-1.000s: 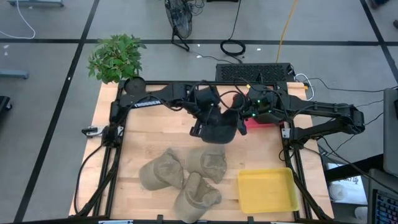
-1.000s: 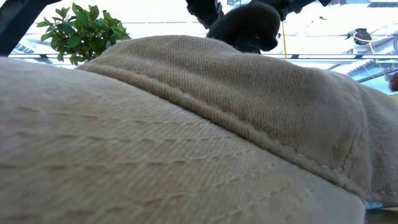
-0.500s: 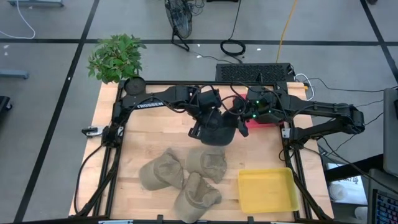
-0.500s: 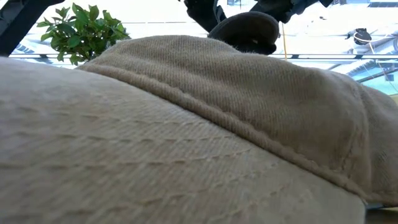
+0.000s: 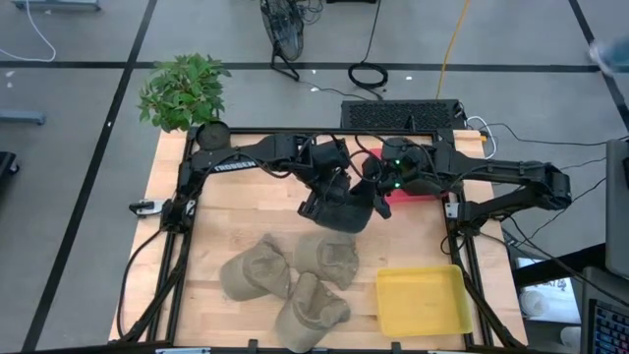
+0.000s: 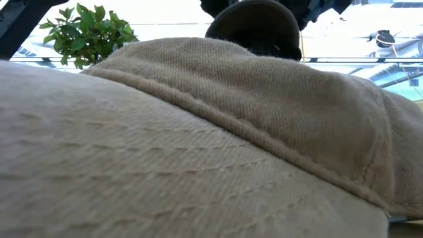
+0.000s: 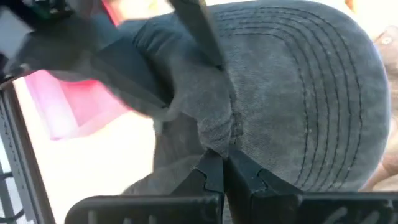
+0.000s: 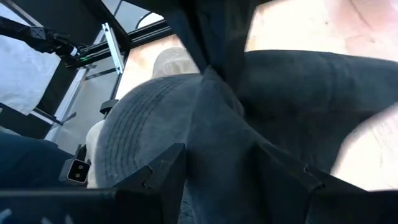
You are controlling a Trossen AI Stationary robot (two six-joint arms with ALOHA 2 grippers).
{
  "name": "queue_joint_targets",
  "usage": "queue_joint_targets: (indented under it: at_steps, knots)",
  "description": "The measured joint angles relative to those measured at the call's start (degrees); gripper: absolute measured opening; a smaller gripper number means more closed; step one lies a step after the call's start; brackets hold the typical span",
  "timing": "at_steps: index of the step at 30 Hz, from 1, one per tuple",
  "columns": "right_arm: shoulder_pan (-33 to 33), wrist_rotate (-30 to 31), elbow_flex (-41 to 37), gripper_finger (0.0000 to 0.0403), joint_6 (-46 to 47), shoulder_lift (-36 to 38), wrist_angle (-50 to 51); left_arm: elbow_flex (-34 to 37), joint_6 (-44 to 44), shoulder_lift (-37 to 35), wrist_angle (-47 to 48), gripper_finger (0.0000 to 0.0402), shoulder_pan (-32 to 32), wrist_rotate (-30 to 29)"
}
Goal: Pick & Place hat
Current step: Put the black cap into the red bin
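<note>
High view: I saw the dark hat mid-table, at 12 o'clock from three tan hats.
Left wrist: left gripper clenched on hat fabric.
Right wrist: right gripper jaws spread astride the hat.

Dark grey fabric cap held above the wooden counter, between left end effector and right end effector. Three tan fabric caps lie nearer the front edge; yellow plastic tray at their right.
</note>
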State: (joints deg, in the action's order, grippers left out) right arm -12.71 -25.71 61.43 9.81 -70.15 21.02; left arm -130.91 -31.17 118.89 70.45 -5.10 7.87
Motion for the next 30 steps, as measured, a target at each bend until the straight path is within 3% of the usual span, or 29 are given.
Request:
queue_joint_targets:
  at_steps: [11,22,30]
  knots:
    - [0.0,-0.1,0.0,0.0159,1.5,0.1,-3.1,-0.1,0.4,0.0,-0.3,0.0002,0.3,-0.4]
    - [0.0,-0.5,0.0,0.0012,1.8,0.1,-2.8,-0.1,0.4,0.0,-0.2,0.0002,0.3,-0.8]
    - [0.0,0.5,0.0,0.0021,2.1,0.1,-2.8,-0.1,2.5,0.0,-0.7,0.0005,0.3,-3.0]
